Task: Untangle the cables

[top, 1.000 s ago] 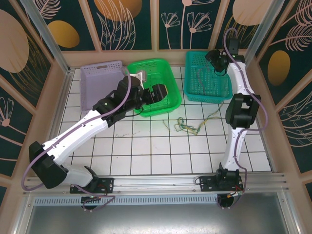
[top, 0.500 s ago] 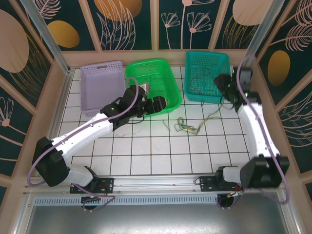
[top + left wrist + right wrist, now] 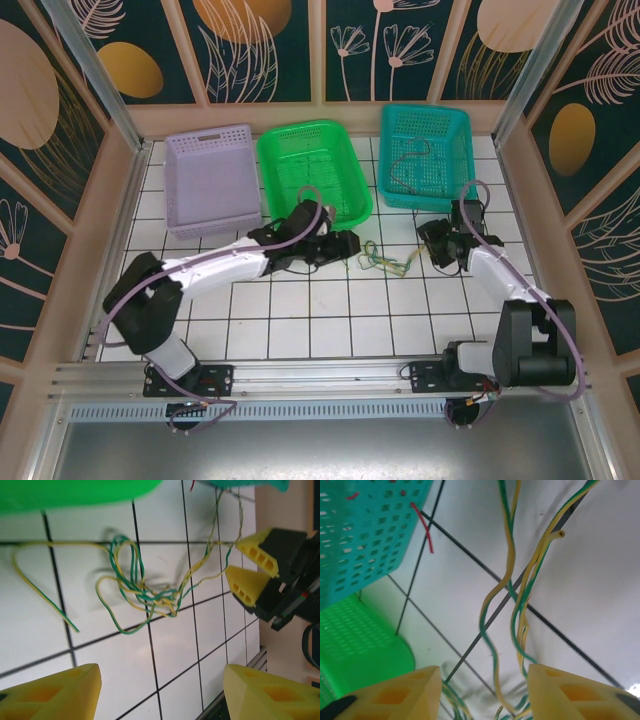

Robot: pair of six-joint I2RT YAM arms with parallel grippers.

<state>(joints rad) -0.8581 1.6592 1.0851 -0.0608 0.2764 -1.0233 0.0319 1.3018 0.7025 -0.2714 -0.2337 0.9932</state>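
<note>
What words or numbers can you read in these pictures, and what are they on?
None can be read.
Purple basket: faint marks along its far rim, too small to read.
Green basket, teal basket, cables: no writing visible.
Wall panels: only drawn flowers and leaves, no letters.

Top view: cables point(image 3: 385, 262) too small, strand count unclear.
Left wrist view: my left fingers point(image 3: 50, 692) cut by bottom edge; 2 strands run up to teal basket's rim.
Right wrist view: cables cut by top edge, lower ends hidden behind my right fingers point(image 3: 570, 692); red wire point(image 3: 422, 527) mostly hidden behind basket mesh; green basket point(image 3: 360, 645) blurred, cut by left edge.
</note>
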